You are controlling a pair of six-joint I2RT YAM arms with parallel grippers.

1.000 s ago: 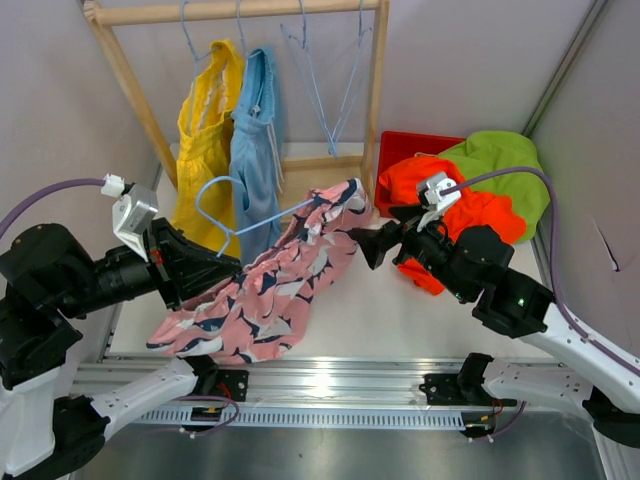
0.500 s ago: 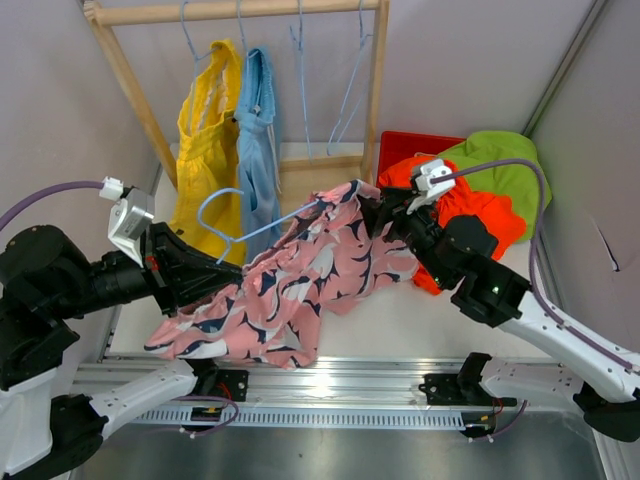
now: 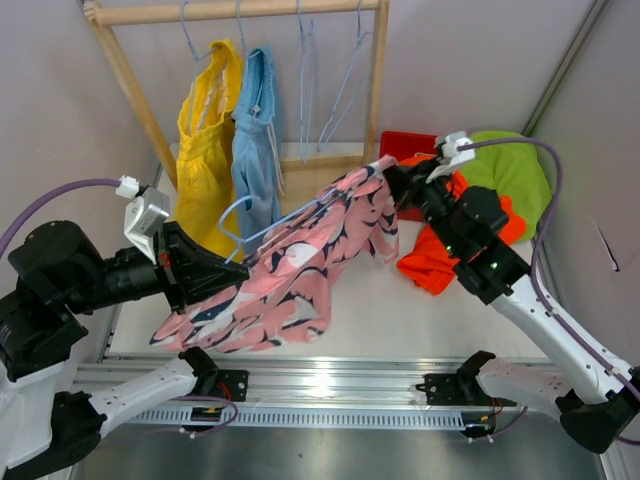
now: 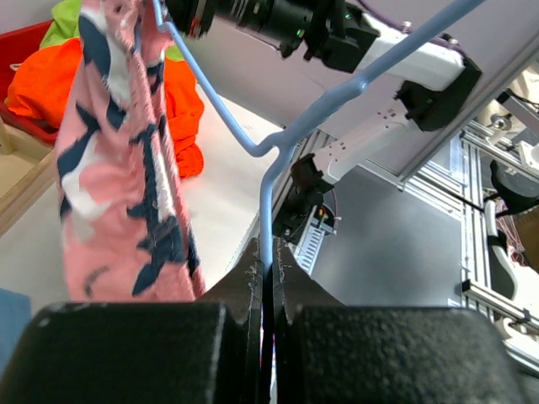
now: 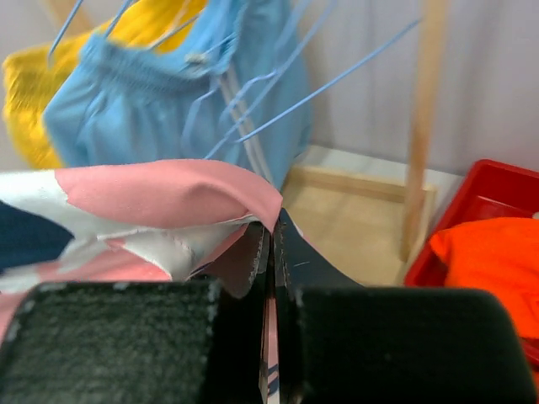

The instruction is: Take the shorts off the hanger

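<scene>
1. From the top camera, the left gripper (image 3: 232, 268) is pinched shut on one arm of a blue hanger (image 3: 243, 214).
2. The pink shorts (image 3: 300, 262) hang from that hanger and stretch from the left gripper across to the right gripper (image 3: 392, 180).
3. The right gripper is squeezed tight on the top edge of the pink shorts.
4. Just behind the right gripper sits a red bin (image 3: 403, 143). The green shorts (image 3: 515, 172) lie mostly to the right of it. The orange shorts (image 3: 438, 252) seem to spill half out of it onto the table (image 3: 400, 310), but the arm hides that part.
5. Far behind the left gripper, the yellow shorts (image 3: 205, 140) and the light blue shorts (image 3: 255, 140) hang on the wooden rack (image 3: 240, 11).
6. From the left wrist camera, the closed fingers hold the thin hanger wire (image 4: 271, 177). The pink shorts (image 4: 126, 185) hang to the left of it.
7. From the right wrist camera, the closed fingers bite a fold of pink cloth (image 5: 168, 194). The red bin (image 5: 467, 198) with orange cloth inside is off to the right.
</scene>
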